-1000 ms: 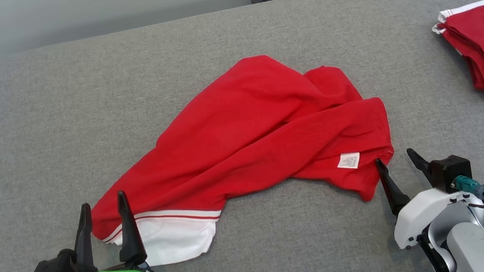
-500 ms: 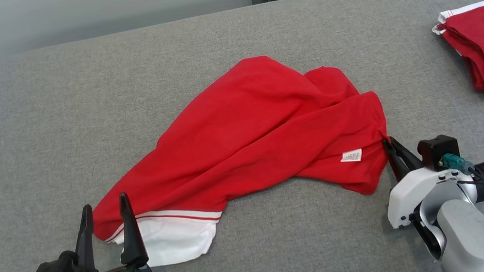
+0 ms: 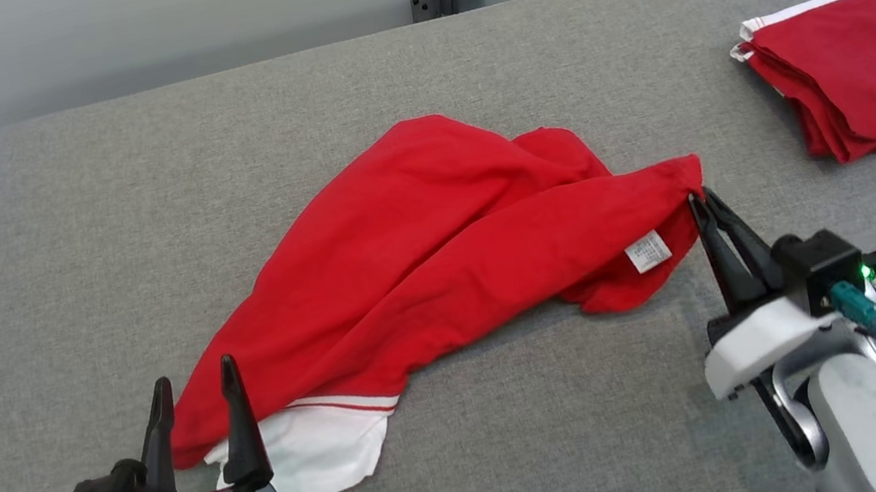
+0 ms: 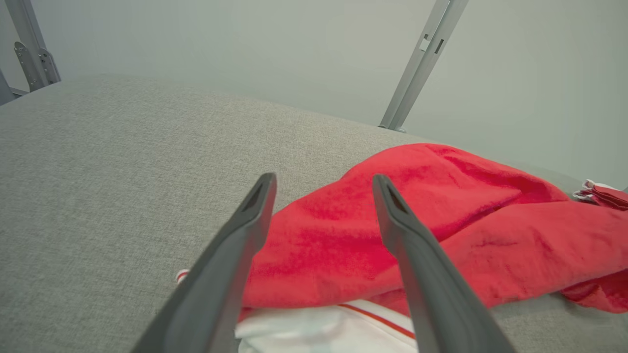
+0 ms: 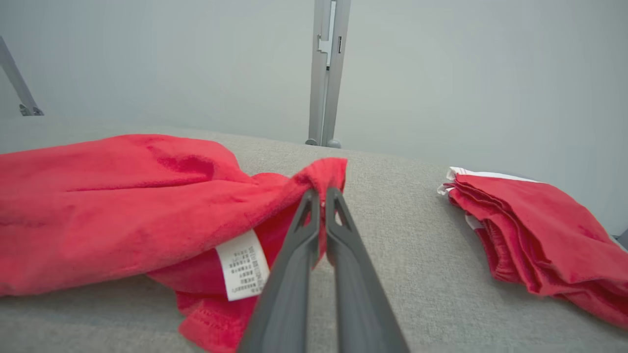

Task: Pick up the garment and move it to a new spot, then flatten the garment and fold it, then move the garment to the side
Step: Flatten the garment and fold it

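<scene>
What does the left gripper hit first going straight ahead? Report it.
The red garment: the open left gripper points into its near end, just past the white band. Its height over the garment is unclear; it might skim the top.

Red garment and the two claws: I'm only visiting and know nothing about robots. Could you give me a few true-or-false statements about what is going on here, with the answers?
1. The right claw is shut on a corner of the red garment. True.
2. The left claw is clamped on the garment's white band. False: it stands open and grips nothing.
3. A white label shows on the garment close to the right claw. True.
4. The folded red pile lies on top of the garment. False: it lies apart from it, at the far right of the grey surface.
5. The garment is spread out flat. False: it is bunched and creased.
</scene>
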Controlling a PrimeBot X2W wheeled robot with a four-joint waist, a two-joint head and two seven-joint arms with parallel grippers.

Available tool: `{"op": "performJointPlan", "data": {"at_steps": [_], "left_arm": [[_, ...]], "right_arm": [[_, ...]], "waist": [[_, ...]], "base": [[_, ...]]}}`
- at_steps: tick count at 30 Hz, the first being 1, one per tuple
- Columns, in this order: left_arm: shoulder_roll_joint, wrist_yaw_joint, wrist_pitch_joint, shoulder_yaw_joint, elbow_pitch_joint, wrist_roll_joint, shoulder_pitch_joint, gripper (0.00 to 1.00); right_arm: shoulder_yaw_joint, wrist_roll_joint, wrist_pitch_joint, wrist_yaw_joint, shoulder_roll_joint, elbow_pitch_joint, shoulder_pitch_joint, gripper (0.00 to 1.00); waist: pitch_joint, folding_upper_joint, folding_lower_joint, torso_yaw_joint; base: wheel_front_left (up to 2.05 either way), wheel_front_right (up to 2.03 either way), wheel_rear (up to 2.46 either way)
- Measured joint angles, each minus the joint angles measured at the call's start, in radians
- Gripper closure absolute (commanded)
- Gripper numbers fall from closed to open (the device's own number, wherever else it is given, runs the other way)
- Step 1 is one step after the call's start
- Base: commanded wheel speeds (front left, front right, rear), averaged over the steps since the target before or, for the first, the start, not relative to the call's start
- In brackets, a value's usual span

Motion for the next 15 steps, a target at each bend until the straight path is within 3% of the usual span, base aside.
{"op": "performJointPlan", "data": {"at_steps": [7, 15], "left_arm": [[0.005, 0.005, -0.002, 0.004, -0.003, -0.003, 0.0, 0.0], [0.012, 0.008, -0.003, 0.003, -0.008, -0.004, -0.002, 0.0]], "right_arm": [[0.068, -0.008, -0.001, 0.0, -0.016, -0.116, 0.193, 1.0], [0.121, 0.019, 0.002, 0.0, -0.001, -0.058, 0.263, 1.0]], "waist": [[0.004, 0.0, 0.0, -0.033], [0.009, 0.0, 0.0, -0.07]], "base": [[0.0, 0.0, 0.0], [0.0, 0.0, 0.0]]}}
